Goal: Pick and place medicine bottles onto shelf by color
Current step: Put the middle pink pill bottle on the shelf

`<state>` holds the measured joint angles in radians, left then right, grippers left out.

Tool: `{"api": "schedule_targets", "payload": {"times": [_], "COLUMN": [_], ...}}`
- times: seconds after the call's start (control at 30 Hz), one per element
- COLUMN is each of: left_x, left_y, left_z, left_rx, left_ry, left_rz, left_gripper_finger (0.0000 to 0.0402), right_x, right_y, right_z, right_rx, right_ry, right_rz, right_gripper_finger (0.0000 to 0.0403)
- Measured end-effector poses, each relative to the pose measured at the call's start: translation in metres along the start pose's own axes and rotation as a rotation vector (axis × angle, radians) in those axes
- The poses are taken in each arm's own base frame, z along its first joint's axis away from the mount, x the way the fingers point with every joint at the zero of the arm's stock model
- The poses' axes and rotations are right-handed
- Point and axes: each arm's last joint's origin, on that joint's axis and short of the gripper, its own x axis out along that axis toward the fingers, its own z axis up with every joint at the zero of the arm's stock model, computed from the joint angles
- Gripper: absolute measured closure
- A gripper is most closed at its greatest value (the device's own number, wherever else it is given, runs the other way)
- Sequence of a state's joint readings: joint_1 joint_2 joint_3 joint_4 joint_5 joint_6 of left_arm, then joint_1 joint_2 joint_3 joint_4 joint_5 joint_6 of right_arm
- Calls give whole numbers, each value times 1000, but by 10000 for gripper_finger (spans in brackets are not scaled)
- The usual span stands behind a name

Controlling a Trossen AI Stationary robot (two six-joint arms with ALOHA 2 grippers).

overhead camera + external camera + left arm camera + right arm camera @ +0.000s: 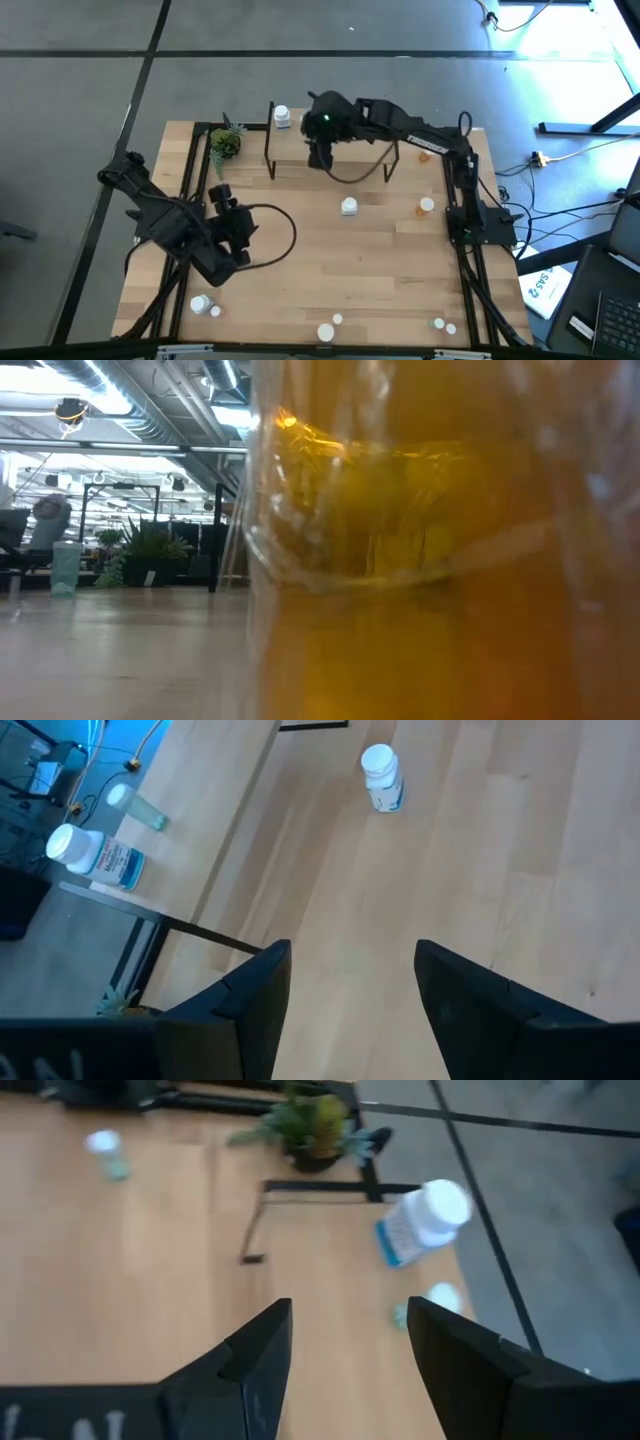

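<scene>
Low view blocked by orange bottle (440, 560), shelf (330, 150) partly under right hand (320, 160), both hands spread, empty

No text is reading clearly anywhere. The white bottle (96, 854) on the shelf (150, 915) is carrying a blue-printed label, too small to make out. A white box (546, 287) off the table's right edge is showing blue lettering that is staying illegible.

The shelf (300, 150), a light-wood plank on black legs, carries one white bottle (282, 117) at its corner. Other white-capped bottles (349, 206) stand scattered across the table (330, 270).
</scene>
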<state>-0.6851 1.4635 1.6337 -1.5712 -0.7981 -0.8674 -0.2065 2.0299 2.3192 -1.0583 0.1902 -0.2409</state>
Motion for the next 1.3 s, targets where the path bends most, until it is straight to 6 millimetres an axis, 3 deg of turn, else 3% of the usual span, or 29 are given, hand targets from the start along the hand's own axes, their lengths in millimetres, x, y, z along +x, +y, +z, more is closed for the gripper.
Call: {"api": "schedule_targets", "payload": {"times": [0.33, 0.57, 0.93, 1.3], "left_x": [7, 17, 28, 42], "left_y": [-14, -25, -41, -47], "left_z": [-20, -39, -55, -55], "left_rx": [-18, -10, 11, 109], "left_ry": [22, 34, -24, -136], "left_rz": [18, 34, 29, 87], "left_gripper_finger": [195, 195, 195, 195], "right_x": [-62, -94, -131, -178], "right_y": [59, 95, 129, 152], "right_z": [2, -6, -32, -39], "right_rx": [-114, -169, -132, -65], "right_ry": [-6, 42, 224, 110], "right_rz": [127, 212, 78, 78], "right_gripper_finger": [201, 201, 201, 201]}}
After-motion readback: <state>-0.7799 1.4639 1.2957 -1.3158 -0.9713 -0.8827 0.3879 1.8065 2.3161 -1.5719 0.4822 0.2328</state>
